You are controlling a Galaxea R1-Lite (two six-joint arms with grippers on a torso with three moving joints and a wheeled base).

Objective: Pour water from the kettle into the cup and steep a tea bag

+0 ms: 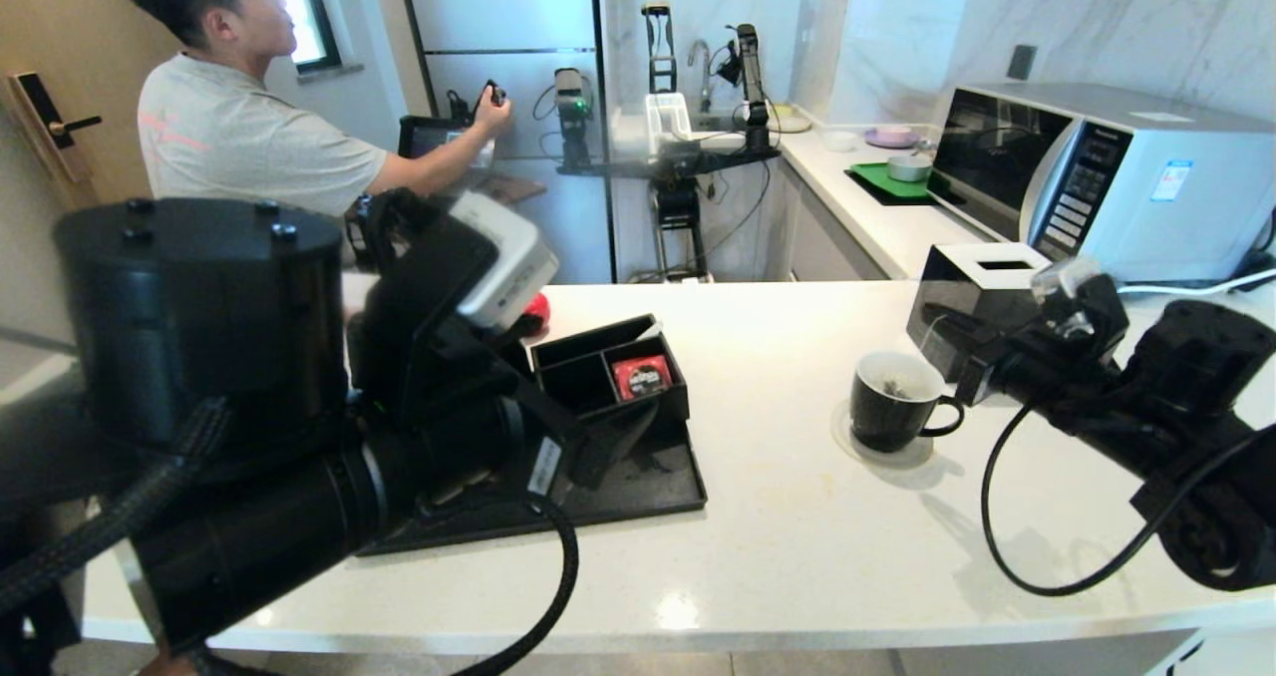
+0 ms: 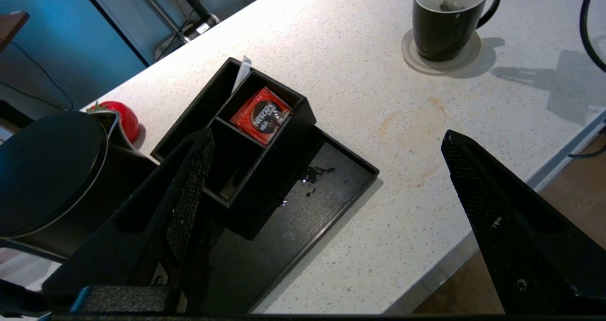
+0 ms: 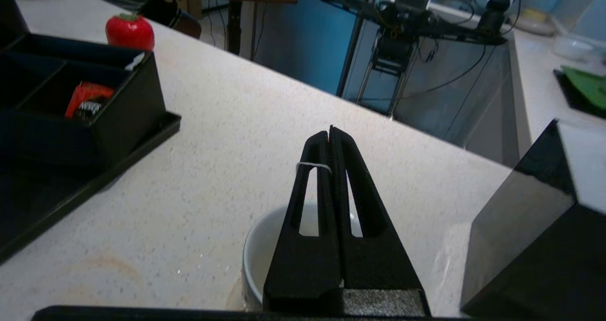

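Note:
The black cup (image 1: 892,400) stands on a round coaster right of centre, and the tea bag (image 1: 900,387) lies inside it. My right gripper (image 1: 942,322) hovers just above and behind the cup. In the right wrist view it (image 3: 330,130) is shut, with the tea bag's thin white string (image 3: 312,164) looped over one finger and the cup's white rim (image 3: 258,250) below. The kettle (image 2: 45,169), matte black with a flat lid, stands at the tray's left end. My left gripper (image 2: 326,132) hangs open above the tray, beside the kettle and not touching it.
A black organiser (image 1: 608,367) holding a red sachet (image 1: 641,377) sits on the black tray (image 1: 648,487). A black tissue box (image 1: 982,287) stands behind the cup and a microwave (image 1: 1116,177) at the back right. A red tomato (image 3: 129,31) lies behind the tray. A person (image 1: 229,128) stands far left.

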